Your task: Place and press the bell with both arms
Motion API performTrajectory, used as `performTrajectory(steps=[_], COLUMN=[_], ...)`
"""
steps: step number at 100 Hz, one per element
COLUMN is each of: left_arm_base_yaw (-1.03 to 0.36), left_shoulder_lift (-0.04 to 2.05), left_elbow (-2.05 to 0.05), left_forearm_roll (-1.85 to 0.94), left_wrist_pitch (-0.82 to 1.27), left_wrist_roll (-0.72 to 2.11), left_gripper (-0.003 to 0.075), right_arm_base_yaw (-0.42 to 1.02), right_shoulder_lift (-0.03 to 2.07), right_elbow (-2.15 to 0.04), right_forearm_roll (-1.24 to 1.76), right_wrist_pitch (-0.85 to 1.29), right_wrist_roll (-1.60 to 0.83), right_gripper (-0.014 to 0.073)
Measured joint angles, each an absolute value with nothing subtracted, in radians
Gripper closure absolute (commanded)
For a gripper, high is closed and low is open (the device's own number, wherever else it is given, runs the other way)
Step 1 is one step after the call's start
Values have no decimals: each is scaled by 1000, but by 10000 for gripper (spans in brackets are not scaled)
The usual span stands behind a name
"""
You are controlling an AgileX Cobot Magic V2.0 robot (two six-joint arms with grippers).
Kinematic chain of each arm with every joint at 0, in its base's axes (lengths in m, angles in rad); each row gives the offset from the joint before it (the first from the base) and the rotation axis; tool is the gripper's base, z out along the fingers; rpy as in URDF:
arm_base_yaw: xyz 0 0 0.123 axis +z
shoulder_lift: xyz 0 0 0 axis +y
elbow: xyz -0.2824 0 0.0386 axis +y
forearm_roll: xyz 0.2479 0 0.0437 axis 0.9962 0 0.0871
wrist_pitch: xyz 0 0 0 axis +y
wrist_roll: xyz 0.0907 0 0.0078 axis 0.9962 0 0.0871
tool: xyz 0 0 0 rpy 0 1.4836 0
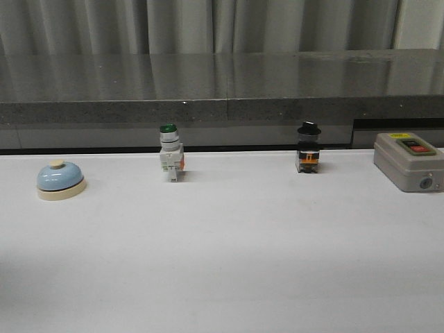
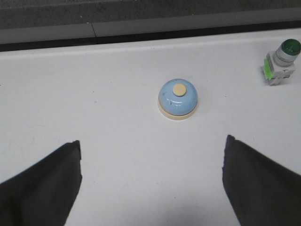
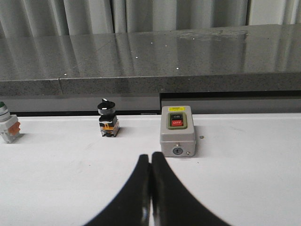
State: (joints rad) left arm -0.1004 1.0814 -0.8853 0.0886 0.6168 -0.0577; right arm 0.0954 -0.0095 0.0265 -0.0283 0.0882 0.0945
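The bell (image 1: 61,180) stands upright on the white table at the far left: light-blue dome, cream base, cream knob. The left wrist view looks down on the bell (image 2: 178,99), which lies ahead of my left gripper (image 2: 153,143) and well clear of it. That gripper is open wide, bare table between its black fingers (image 2: 51,183). My right gripper (image 3: 150,157) is shut with nothing in it, above the table in front of the grey box. Neither arm shows in the front view.
A green-capped white push-button switch (image 1: 170,154) stands mid-left at the back, a black-knobbed selector switch (image 1: 308,148) mid-right. A grey box with red and black buttons (image 1: 408,161) sits far right. A dark stone ledge (image 1: 222,90) runs behind the white table (image 1: 236,257).
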Motion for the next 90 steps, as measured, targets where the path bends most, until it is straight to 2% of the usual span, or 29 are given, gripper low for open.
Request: performTrajectory(steps=[21, 68, 90], left_arm_base_yaw=[-100, -175, -176], left_shoulder_lift=[1190, 1686, 1844], left_elbow=[-950, -1268, -1351], left_forearm_roll=[71, 68, 70], left_wrist_pitch=[610, 596, 607], left_wrist_roll=[-58, -58, -58], left_gripper=[117, 118, 118], right_arm_base_yaw=[95, 95, 95], right_shoulder_lift=[-9, -9, -9], right_elbow=[26, 26, 26], right_forearm_roll=[-28, -28, -28], right_wrist_pitch=[88, 88, 88], right_wrist_roll=[94, 94, 94], right_gripper=[654, 654, 654])
